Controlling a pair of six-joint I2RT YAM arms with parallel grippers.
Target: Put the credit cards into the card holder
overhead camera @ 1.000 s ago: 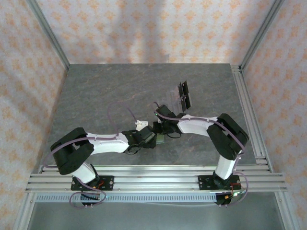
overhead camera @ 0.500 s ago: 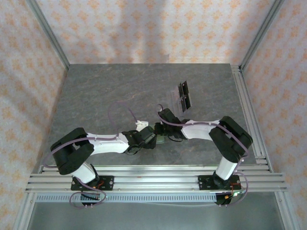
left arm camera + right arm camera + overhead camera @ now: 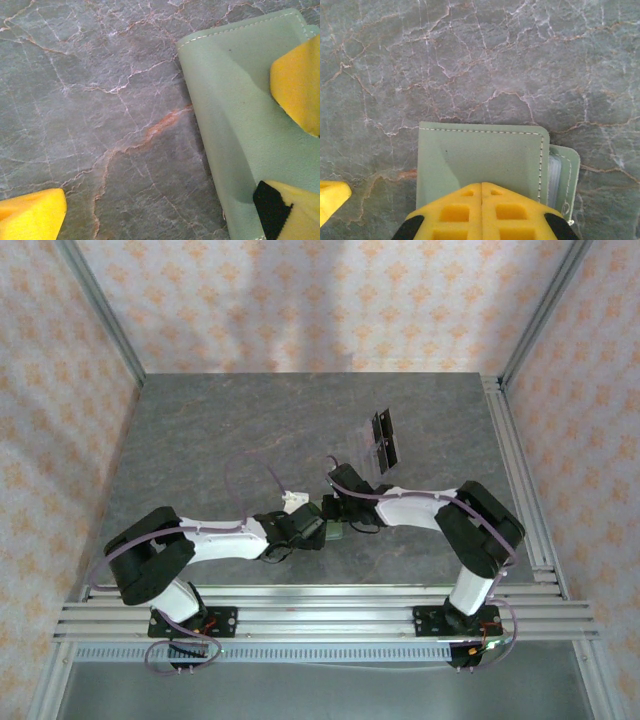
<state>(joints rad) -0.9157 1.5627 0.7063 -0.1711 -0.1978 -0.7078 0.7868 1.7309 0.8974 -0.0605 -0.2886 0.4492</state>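
Observation:
The sage-green card holder [image 3: 480, 150] lies closed on the stone table [image 3: 470, 60], its little tab [image 3: 566, 170] sticking out on the right. My right gripper [image 3: 481, 184] is shut, its joined yellow tips resting on top of the card holder with nothing between them. My left gripper [image 3: 157, 210] is open wide over the card holder's [image 3: 240, 130] left edge, one finger [image 3: 32, 216] over bare table and the other [image 3: 292, 210] over the green cover. The credit cards [image 3: 383, 440], dark, lie farther back on the table, apart from both grippers.
In the top view both arms reach inward and meet near the table's front middle, around the card holder [image 3: 336, 533]. A clear piece [image 3: 362, 430] sits beside the cards. Metal frame rails [image 3: 520, 480] run along the right edge; patterned walls enclose the table.
My right arm has barely moved, its shut gripper staying over the card holder. The left arm and the cards have not moved.

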